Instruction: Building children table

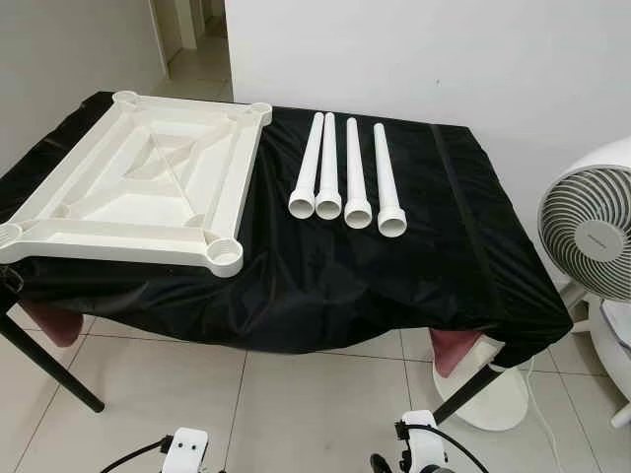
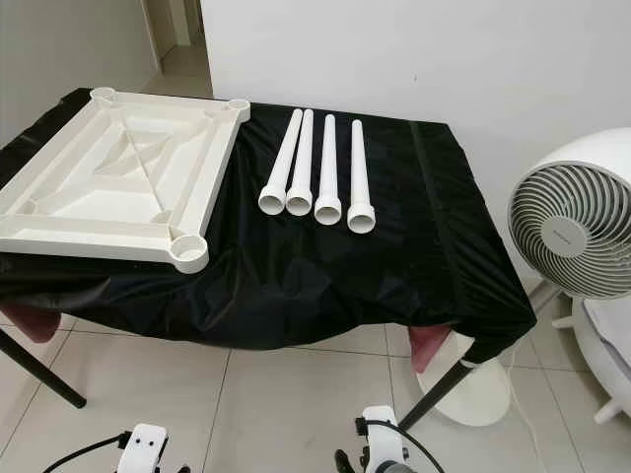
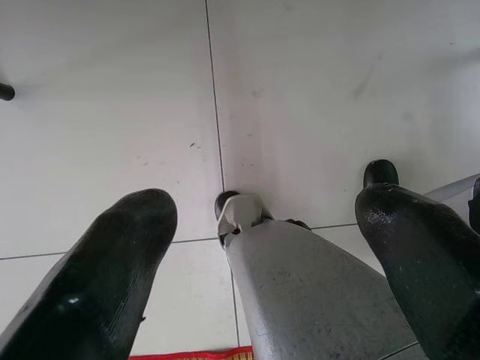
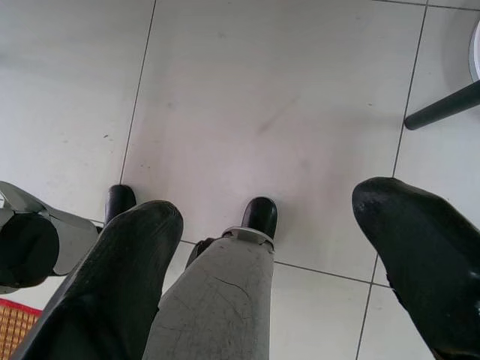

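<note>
A white plastic tabletop [image 1: 138,182] lies upside down on the left of a black-covered table [image 1: 325,266], with a round leg socket [image 1: 225,257] at each corner. Several white tube legs [image 1: 345,172] lie side by side to its right, their flared ends toward me. Both arms hang low by my legs. In the left wrist view my left gripper [image 3: 266,247] is open over the floor tiles and my grey leg. In the right wrist view my right gripper [image 4: 300,247] is open as well, above the tiled floor.
A white fan [image 1: 592,232] stands at the right of the table, with its round base [image 1: 493,399] on the floor under the table's front right corner. Black table legs [image 1: 49,365] slant down at both front corners. A white wall runs behind the table.
</note>
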You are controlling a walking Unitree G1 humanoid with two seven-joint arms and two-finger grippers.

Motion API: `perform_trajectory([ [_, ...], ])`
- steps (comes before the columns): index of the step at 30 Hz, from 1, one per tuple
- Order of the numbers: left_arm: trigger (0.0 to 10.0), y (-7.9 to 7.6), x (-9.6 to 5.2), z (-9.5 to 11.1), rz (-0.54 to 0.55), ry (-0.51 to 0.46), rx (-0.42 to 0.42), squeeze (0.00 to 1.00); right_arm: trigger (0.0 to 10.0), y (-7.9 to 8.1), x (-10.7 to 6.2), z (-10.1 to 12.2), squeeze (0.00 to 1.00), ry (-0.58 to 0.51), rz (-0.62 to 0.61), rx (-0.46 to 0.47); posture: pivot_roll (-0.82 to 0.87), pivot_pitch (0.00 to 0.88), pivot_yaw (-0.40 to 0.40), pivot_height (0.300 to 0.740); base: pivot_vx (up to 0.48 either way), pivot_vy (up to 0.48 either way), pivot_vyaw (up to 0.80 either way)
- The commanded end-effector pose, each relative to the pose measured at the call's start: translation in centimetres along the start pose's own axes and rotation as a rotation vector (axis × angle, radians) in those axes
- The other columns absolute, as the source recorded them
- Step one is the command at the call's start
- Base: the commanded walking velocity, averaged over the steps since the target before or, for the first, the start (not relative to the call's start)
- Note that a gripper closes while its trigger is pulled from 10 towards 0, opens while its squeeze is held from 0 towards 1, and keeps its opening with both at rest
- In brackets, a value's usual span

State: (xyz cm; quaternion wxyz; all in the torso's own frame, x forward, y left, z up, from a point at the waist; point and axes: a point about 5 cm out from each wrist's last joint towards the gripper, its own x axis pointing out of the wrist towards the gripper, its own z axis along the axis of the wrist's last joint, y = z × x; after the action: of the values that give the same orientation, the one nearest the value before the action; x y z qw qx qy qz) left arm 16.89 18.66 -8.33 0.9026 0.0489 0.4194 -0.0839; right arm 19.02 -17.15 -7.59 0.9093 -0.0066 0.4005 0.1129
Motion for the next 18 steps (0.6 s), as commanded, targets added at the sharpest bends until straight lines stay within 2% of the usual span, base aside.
perform_trajectory([
  [1, 10.0, 1.33, -1.15, -3.17, 0.066, 0.133, 0.103, 0.00, 10.0, 0.73, 0.05, -0.67, 0.00, 0.130, 0.166, -0.191, 0.06, 0.000, -0.075, 0.740, 0.000, 0.000, 0.00],
  [18, 10.0, 1.47, -1.13, -3.04, 0.068, 0.129, 0.109, 0.00, 10.0, 0.71, 0.09, -0.51, 0.00, 0.128, 0.168, -0.201, 0.07, 0.000, -0.076, 0.740, 0.000, 0.000, 0.00],
])
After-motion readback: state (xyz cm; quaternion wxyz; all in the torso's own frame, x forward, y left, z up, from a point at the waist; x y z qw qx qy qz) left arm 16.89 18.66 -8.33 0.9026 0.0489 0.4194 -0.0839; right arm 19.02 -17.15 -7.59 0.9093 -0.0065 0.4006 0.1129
